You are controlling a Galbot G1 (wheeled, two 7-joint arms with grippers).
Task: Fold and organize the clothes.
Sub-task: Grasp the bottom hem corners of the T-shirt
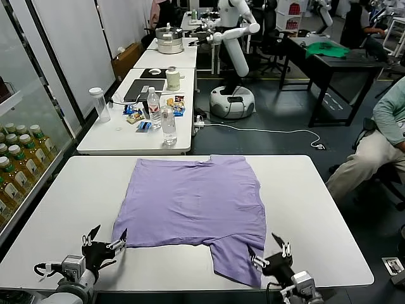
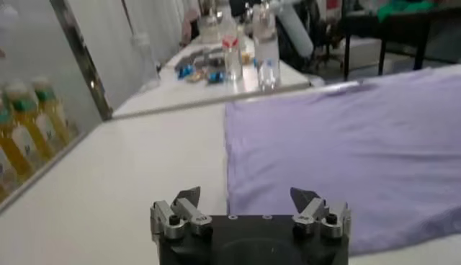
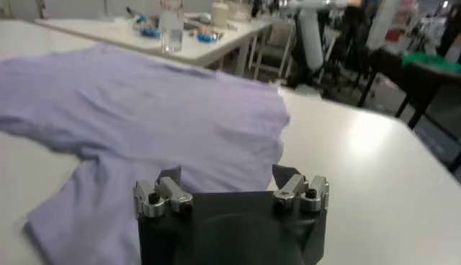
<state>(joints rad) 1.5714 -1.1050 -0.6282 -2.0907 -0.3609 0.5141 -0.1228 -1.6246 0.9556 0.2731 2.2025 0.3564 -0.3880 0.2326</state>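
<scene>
The lavender T-shirt (image 1: pixel 196 206) lies spread flat on the white table (image 1: pixel 316 209), plain side up, with one sleeve (image 1: pixel 237 256) reaching toward the front edge. My left gripper (image 1: pixel 104 242) is open and empty, low at the front left, just off the shirt's near left corner; the left wrist view shows the shirt (image 2: pixel 346 151) ahead of its jaws (image 2: pixel 246 196). My right gripper (image 1: pixel 271 251) is open and empty at the front right, beside the sleeve's edge; the right wrist view shows the shirt (image 3: pixel 144 108) ahead of its jaws (image 3: pixel 227 175).
A second white table (image 1: pixel 136 136) behind holds water bottles (image 1: pixel 168 123), a plastic cup (image 1: pixel 99 104) and snacks. Shelved yellow drink bottles (image 1: pixel 19 158) stand at the left. A seated person (image 1: pixel 380 136) is at the right. Another robot (image 1: pixel 234 57) stands beyond.
</scene>
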